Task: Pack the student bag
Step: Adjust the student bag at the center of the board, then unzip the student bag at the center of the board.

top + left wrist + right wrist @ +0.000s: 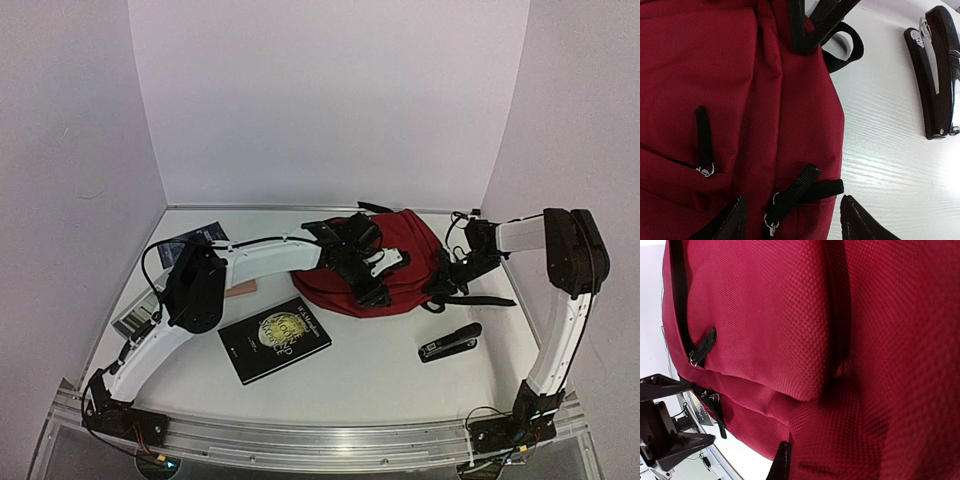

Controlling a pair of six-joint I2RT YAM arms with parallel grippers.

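The student bag (405, 250), dark red with black straps, lies flat at the back centre of the table. My left gripper (372, 282) hovers over its near edge, open. In the left wrist view the fingertips (856, 217) straddle two black zipper pulls (802, 190) on the student bag (730, 75) without touching them. My right gripper (457, 265) is at the bag's right side. In the right wrist view it (792, 460) is shut on a fold of the red fabric (790, 315); only one finger (781, 462) shows, and the other is hidden by cloth.
A black book (275, 340) lies in front of the bag on the left. A black stapler (449, 342) sits front right, also in the left wrist view (935, 75). A dark booklet (185, 245) and a small tan item (241, 288) lie far left. Walls close the back and both sides.
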